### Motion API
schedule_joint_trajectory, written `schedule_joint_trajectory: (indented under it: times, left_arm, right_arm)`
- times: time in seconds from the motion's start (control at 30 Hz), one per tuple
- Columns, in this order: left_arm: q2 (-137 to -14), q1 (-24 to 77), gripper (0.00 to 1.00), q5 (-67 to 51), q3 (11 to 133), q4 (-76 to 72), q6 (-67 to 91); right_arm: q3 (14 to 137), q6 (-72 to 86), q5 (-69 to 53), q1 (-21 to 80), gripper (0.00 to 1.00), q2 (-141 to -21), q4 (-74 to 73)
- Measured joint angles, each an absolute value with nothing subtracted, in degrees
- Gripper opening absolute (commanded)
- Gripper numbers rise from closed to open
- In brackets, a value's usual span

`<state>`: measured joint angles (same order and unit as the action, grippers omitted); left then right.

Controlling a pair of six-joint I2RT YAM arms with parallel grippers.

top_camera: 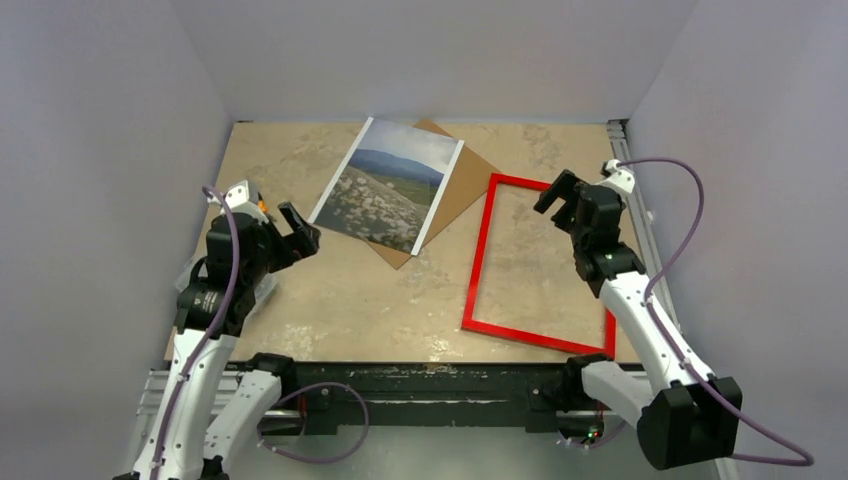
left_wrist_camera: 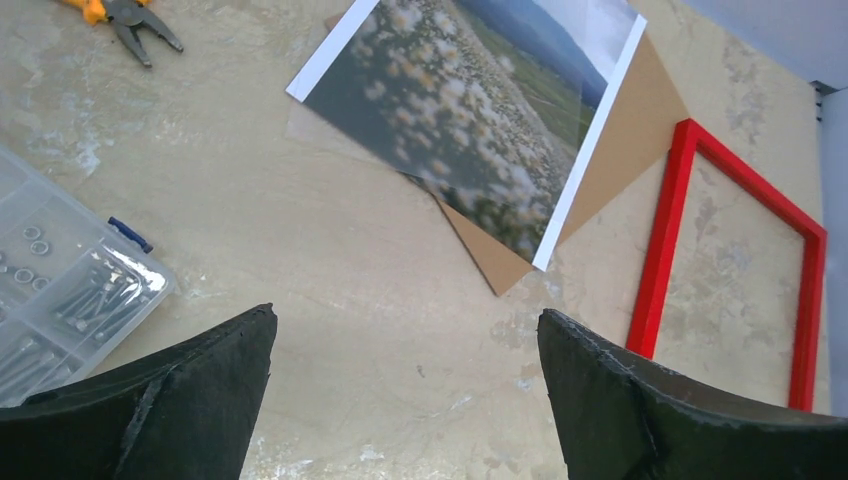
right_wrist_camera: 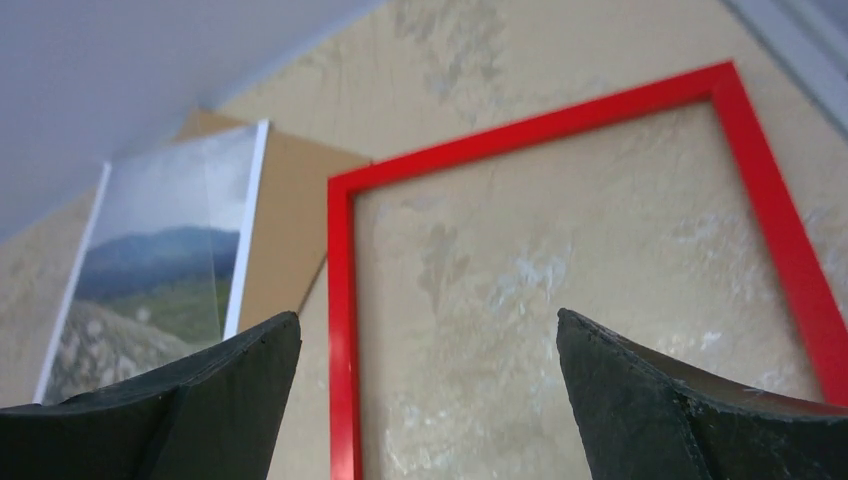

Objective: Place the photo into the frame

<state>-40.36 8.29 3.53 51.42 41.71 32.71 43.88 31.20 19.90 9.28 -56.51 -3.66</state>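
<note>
Since our left gripper and right gripper hover spread and empty, we judge nothing begun: the photo lies far middle, the frame red-side up to its right, wanting turning over first

Overhead rear view, two low wrist close-ups, frame in all.

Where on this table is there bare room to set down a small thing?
Most room is at the near centre of the table, between the photo, the frame and the near edge. The far-left corner behind the photo is also free. The left edge is crowded, with the screw box and pliers. The board comes right up to the frame.
</note>
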Motion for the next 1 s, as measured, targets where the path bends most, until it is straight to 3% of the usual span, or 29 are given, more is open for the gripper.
schedule_joint_trajectory:
  times: [0.3, 0.57, 0.77, 1.0]
  left_arm:
    - [-48.66, 8.32, 1.0, -1.63, 62.22, 44.62, 33.1]
    - [-48.25, 8.29, 0.99, -10.09, 56.9, 45.45, 34.48]
    - [-44.95, 8.32, 0.99, -15.2, 53.93, 43.62, 36.03]
    - [-45.67, 8.32, 0.98, -19.64, 53.93, 42.02, 37.08]
  right_arm:
    - [45.19, 32.77, 7.27, 9.41, 0.99, -62.46, -18.37]
    - [52.56, 32.34, 3.01, 17.23, 0.97, -78.91, -23.86]
    - [57.91, 32.75, 3.51, 25.69, 0.86, -89.71, -26.7]
    - [58.59, 34.94, 4.03, 30.24, 0.64, -94.83, -27.51]
